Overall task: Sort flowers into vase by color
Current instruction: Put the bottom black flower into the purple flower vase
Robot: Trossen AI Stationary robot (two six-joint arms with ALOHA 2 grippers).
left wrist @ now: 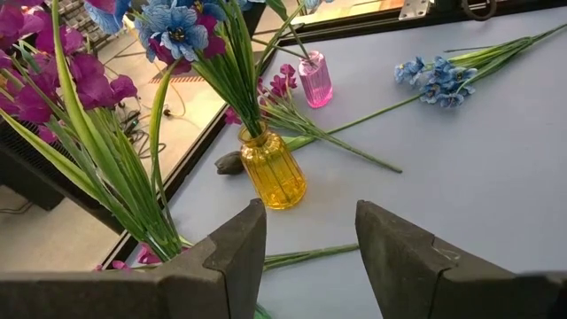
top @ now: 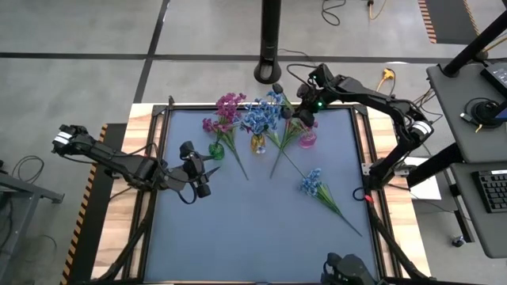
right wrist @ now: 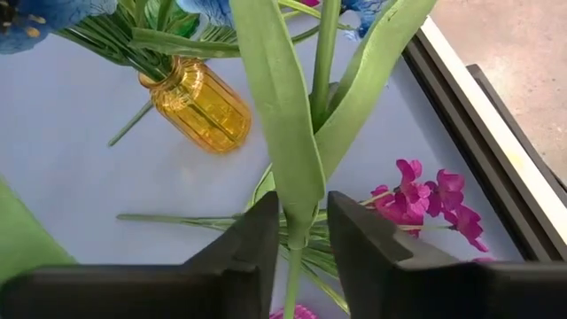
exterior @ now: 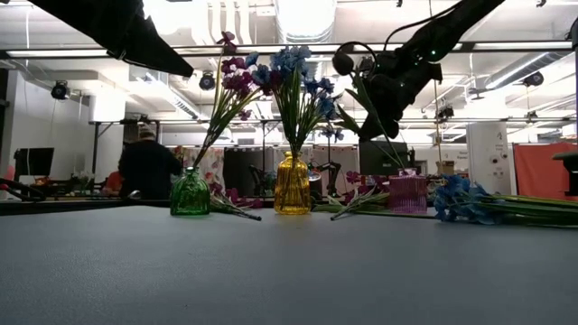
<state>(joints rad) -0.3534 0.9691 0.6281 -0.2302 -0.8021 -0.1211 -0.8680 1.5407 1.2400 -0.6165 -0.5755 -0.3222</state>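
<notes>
Three small vases stand in a row at the far side of the table. The green vase (top: pixel 215 149) holds magenta flowers (top: pixel 228 107), the yellow vase (top: pixel 258 144) holds blue flowers (top: pixel 260 115), and a pink vase (top: pixel 307 140) stands to the right. My right gripper (top: pixel 303 119) hovers over the pink vase, shut on a leafy green flower stem with dark buds (top: pixel 278 89). My left gripper (top: pixel 207 169) hangs open above the table near the green vase, nothing between its fingers (left wrist: pixel 239 248). My right gripper pinches the flower's stem and long leaves (right wrist: pixel 299 208) between its two fingers, partway up the stem. The fingers slant down from the table's far right and lie across the stem. The stem is tilted, and its lower end (exterior: pixel 402 170) runs down to the pink vase's mouth.
A blue sprig (top: pixel 313 184) lies loose on the table's right half. A magenta sprig (right wrist: pixel 434 199) and long stems (top: pixel 279 158) lie between the yellow and pink vases. Another stem (top: pixel 238 162) lies by the green vase. A person (exterior: pixel 149 167) stands beyond the table.
</notes>
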